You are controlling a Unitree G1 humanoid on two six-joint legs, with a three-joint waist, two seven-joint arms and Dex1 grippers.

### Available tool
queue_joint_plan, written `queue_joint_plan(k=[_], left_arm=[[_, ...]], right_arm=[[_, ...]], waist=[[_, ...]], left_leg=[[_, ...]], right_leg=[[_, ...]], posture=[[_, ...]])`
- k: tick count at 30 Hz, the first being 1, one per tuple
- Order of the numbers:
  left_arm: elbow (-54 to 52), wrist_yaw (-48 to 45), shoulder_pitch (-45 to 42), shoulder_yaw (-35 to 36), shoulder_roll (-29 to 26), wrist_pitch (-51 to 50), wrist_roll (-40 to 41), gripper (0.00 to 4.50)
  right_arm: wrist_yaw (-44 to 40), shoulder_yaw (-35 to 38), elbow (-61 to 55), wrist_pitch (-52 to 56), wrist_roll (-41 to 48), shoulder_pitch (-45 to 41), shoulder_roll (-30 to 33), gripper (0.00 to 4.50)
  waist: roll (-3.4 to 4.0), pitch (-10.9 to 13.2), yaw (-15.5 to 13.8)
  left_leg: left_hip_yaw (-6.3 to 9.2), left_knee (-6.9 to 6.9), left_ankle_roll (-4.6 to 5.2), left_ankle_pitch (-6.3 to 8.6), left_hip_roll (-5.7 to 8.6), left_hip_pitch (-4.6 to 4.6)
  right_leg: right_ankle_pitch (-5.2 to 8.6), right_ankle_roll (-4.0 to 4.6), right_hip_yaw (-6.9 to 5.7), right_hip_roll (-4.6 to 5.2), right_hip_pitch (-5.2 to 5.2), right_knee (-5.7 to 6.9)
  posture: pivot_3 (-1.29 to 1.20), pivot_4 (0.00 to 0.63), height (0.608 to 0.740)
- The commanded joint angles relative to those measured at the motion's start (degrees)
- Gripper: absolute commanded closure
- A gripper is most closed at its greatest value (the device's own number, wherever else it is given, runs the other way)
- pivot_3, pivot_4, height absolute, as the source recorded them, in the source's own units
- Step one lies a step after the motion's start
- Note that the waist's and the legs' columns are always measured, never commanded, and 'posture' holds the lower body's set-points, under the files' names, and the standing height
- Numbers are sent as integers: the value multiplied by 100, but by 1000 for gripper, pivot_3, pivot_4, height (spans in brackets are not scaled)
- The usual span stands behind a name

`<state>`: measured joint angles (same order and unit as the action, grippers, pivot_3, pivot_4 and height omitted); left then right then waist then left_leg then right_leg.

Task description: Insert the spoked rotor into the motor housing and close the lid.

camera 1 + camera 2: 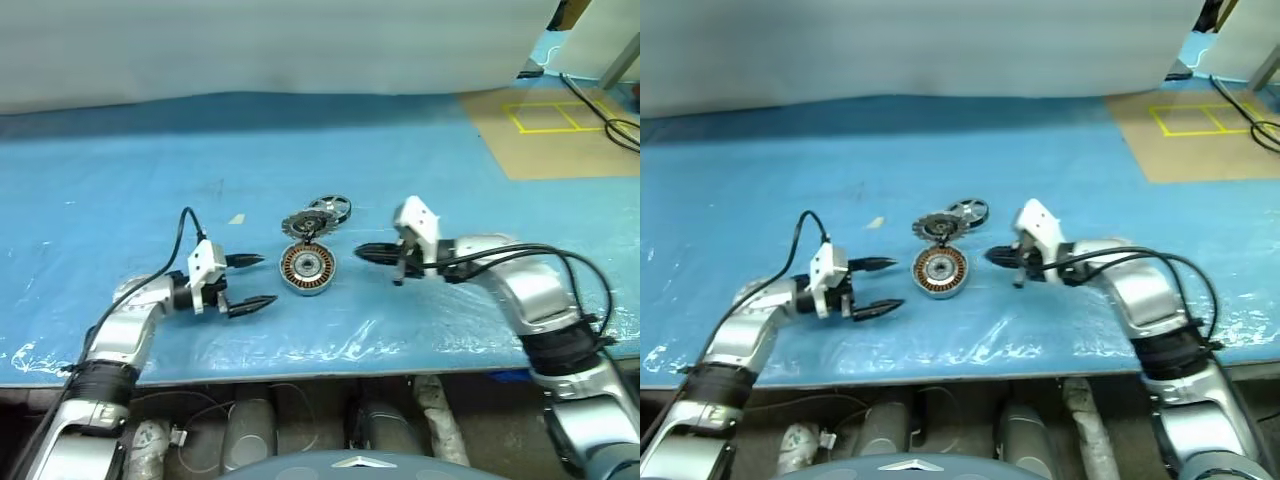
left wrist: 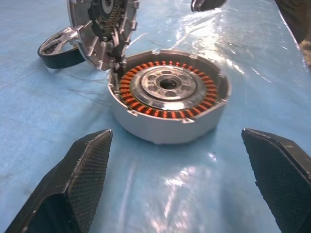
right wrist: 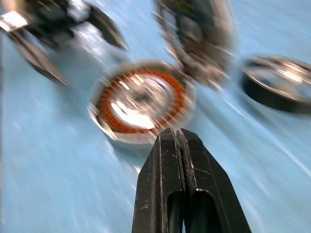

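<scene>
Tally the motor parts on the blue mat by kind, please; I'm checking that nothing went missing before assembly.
Motor housing, copper windings showing: 1
Hinged lid, standing open at the housing's far edge: 1
Spoked rotor, lying on the mat behind the lid: 1
Total: 3

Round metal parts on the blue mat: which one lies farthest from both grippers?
The spoked rotor: silver rim, silver spokes, flat behind the upright lid and the copper-wound motor housing.

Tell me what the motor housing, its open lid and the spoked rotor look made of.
Motor housing: likely cast aluminium, matt grey wall, around glossy copper-coloured windings.
Lid: bright machined metal, standing open.
Spoked rotor: shiny silver metal rim over a dark band, perhaps rubber or magnets.
</scene>
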<state>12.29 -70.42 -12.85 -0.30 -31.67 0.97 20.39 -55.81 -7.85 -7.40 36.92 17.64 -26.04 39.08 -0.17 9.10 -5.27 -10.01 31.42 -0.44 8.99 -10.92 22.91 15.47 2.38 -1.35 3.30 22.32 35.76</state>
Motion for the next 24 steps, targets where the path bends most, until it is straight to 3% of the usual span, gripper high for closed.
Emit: queue_joint_plan(k=[1, 3, 9, 12, 17, 23, 24], left_arm=[[-449, 144, 9, 374, -96, -228, 372, 0], [-535, 289, -47, 437, -24, -296, 429, 0], [-861, 535, -38, 465, 258, -560, 665, 0], [-1063, 702, 24, 466, 368, -753, 769, 0], [-1303, 812, 139, 413, 418, -851, 768, 0], [-1410, 944, 246, 416, 406, -797, 664, 0], [-1440, 961, 282, 402, 413, -784, 651, 0]], right_arm=[[-126, 235, 779, -675, -305, -511, 311, 4474], [-175, 124, 1470, -1154, -555, -978, 309, 4474], [-481, -769, 4100, -2890, -1597, -2999, -651, 4474], [-291, -919, 5596, -3590, -1986, -3781, -1208, 3952], [65, -1036, 7253, -4259, -2502, -4602, -1842, 2231], [726, -1151, 8060, -4673, -3103, -4879, -2171, 179], [787, -1123, 8111, -4683, -3138, -4894, -2209, 32]], waist=[[5, 3, 2], [10, 5, 4], [17, 14, 158], [15, 17, 149], [18, 24, 126], [22, 29, 134], [24, 30, 136]], left_leg=[[-1, 2, 0, 0, 0, -10], [-4, 5, 1, 0, 1, -13], [-8, 78, 5, -1, -8, 8], [-7, 84, 11, -3, -11, 25], [-3, 111, 28, -11, -22, 91], [-1, 142, 32, -8, -43, 113], [-1, 145, 31, -7, -47, 113]], right_leg=[[3, 4, 2, 0, -6, 1], [17, 29, 5, 1, -9, 0], [20, 39, 19, -1, 10, 61], [26, 50, 12, -1, 35, 98], [28, 55, -10, -1, 82, 107], [27, 58, -23, -8, 91, 118], [25, 60, -22, -11, 91, 118]], posture=[[0, 150, 740], [0, 150, 740], [0, 150, 740], [0, 150, 740], [0, 150, 740], [0, 150, 740], [0, 150, 740]])
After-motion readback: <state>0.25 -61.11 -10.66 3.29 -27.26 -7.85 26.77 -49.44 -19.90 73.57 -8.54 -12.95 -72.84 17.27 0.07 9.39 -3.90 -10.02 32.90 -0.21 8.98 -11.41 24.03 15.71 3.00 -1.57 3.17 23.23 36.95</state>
